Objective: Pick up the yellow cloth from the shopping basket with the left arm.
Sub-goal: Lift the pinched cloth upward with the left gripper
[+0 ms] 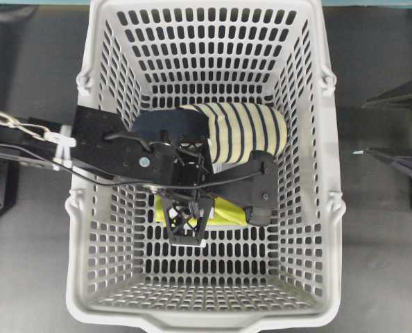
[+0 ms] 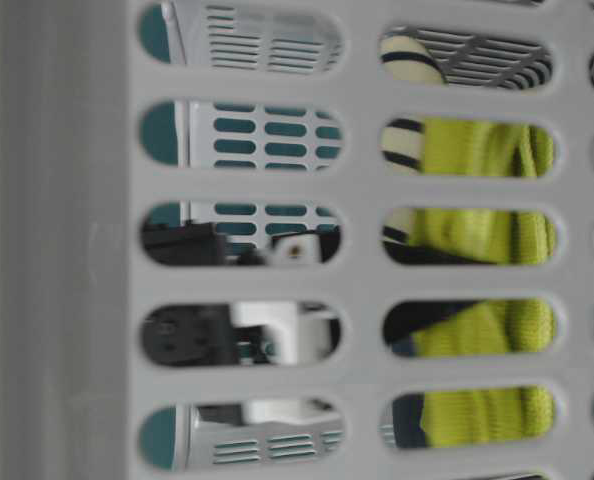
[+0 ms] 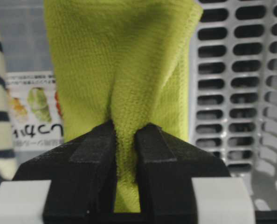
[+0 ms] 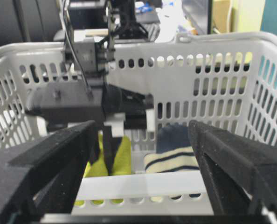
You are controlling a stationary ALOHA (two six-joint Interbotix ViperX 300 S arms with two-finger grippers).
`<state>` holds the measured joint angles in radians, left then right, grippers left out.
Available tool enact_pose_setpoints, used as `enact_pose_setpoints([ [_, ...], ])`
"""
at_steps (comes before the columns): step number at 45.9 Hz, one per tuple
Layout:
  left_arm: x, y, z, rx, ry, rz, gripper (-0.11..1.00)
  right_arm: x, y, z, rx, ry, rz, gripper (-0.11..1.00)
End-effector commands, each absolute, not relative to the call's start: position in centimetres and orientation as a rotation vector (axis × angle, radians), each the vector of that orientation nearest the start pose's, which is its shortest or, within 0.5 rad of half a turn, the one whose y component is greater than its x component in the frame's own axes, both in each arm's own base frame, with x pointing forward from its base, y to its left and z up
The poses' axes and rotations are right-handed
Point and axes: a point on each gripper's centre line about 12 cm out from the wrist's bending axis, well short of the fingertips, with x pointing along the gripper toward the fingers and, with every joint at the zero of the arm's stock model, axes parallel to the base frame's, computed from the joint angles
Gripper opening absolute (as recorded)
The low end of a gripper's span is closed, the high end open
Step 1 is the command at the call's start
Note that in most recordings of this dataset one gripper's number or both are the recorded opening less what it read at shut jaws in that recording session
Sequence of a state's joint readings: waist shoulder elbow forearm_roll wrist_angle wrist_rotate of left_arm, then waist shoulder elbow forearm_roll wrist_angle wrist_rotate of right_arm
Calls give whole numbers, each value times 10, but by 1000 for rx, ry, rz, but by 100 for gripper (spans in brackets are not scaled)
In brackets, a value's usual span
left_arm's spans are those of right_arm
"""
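My left gripper (image 1: 256, 193) is inside the light-grey shopping basket (image 1: 331, 139) and is shut on the yellow cloth (image 1: 227, 210). In the left wrist view the black jaws (image 3: 125, 135) pinch a fold of the cloth (image 3: 120, 70), which spreads out beyond them. The table-level view shows the cloth (image 2: 477, 240) hanging past several slot rows of the basket wall (image 2: 77, 240). My right gripper (image 4: 143, 128) is open and empty outside the basket's wall (image 4: 213, 42). From there the cloth (image 4: 122, 158) shows held between the left fingers.
A cream-and-navy striped slipper (image 1: 247, 132) lies in the basket just beyond the left gripper and also shows in the right wrist view (image 4: 173, 158). A printed packet (image 3: 36, 112) lies behind the cloth. Basket walls enclose all sides.
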<state>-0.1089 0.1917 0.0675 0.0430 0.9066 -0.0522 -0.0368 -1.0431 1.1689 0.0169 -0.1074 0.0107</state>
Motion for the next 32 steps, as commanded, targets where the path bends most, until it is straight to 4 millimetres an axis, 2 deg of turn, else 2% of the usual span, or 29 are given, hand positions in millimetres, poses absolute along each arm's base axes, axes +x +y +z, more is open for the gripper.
enact_pose_setpoints([
  [1, 450, -45, 270, 58, 1067, -55, 7, 186, -8, 294, 31, 2, -42, 77],
  [9, 444, -43, 338, 52, 989, -52, 7, 183, -9, 297, 29, -11, -48, 77],
  [21, 417, -49, 431, 46, 1002, -56, 7, 182, -9, 297, 30, -15, -49, 77],
  [28, 409, -50, 454, 47, 1048, -54, 7, 182, -9, 298, 30, -16, -49, 77],
  [32, 410, -50, 456, 52, 1089, -51, 7, 182, -9, 298, 32, -16, -50, 76],
])
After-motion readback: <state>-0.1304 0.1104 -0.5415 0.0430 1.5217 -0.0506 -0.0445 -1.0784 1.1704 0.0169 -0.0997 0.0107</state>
